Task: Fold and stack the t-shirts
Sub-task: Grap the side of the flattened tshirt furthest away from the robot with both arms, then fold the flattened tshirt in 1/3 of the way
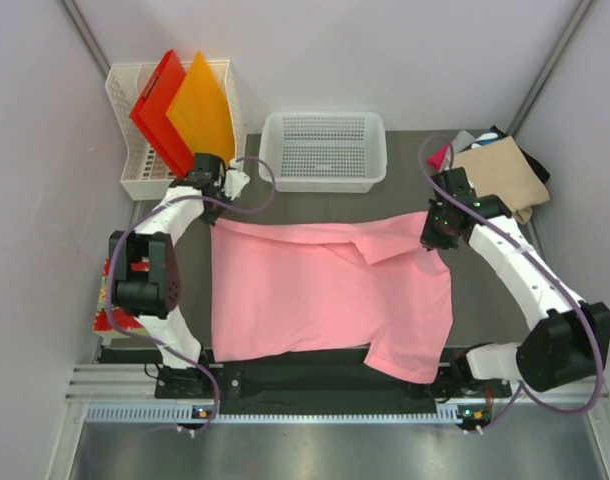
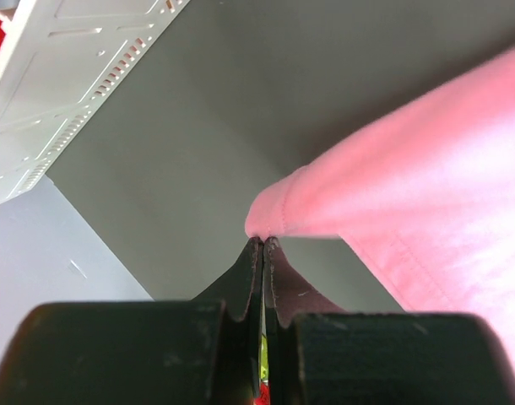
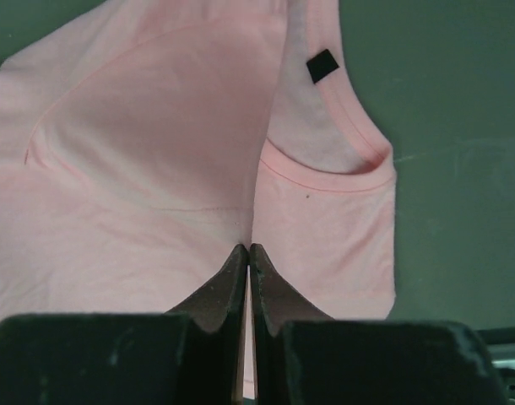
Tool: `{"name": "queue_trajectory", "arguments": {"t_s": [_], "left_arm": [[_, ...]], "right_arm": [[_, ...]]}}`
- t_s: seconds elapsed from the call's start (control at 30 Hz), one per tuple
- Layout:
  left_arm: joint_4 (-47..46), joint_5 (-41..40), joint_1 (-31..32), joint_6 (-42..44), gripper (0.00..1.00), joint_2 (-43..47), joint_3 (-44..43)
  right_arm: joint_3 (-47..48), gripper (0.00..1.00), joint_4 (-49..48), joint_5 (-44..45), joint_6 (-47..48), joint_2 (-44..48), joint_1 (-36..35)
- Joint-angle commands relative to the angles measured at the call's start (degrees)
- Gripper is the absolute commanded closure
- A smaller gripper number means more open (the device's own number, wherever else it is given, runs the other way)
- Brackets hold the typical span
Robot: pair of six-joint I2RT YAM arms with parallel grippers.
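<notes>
Centre of overhead view: pink t-shirt (image 1: 315, 300) spread over dark table (image 1: 395, 200), one side edge close to bottom table edge, one sleeve jutting out at lower right. Upper right part folded back over body of shirt.

Upper left corner of shirt: left gripper (image 1: 217, 207) down at cloth edge. Left wrist view: fingers (image 2: 241, 287) clenched, no gap between them, hemmed pink corner bunched right at tips and raised off table, shadow beneath. Reads as pinched.

Upper right edge of shirt: right gripper (image 1: 432, 240) on folded part. Right wrist view: fingers (image 3: 224, 287) pressed together on pink cloth, crease running straight up from tips; neck opening with black label (image 3: 322, 65) toward upper right of frame.

Upper right of overhead view: stack of folded t-shirts (image 1: 500, 170), tan on top, magenta, black and grey edges showing around it, just beyond right gripper.

Top centre: white mesh basket (image 1: 325, 150). Upper left: white rack (image 1: 130, 150) holding red folder (image 1: 157, 105) and orange folder (image 1: 200, 110), both leaning.
</notes>
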State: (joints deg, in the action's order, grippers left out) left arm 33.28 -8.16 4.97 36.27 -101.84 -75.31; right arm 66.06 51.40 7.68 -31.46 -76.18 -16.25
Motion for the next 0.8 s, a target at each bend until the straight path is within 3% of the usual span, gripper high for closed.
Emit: {"name": "queue_trajectory", "arguments": {"t_s": [0.0,0.37,0.77], "left_arm": [[0.1,1.0,0.2,1.0,1.0,4.2,-0.2],[6.4,4.6,0.3,-0.8,1.0,9.2,1.8],[24.9,12.8,1.5,-0.9,1.0,19.6,5.3]], "right_arm": [[0.9,1.0,5.2,2.9,1.4,3.9,1.8],[1.1,1.0,9.2,3.0,2.3,8.7,3.2],[-0.2,1.0,10.1,3.0,2.6,10.2,3.6]]}}
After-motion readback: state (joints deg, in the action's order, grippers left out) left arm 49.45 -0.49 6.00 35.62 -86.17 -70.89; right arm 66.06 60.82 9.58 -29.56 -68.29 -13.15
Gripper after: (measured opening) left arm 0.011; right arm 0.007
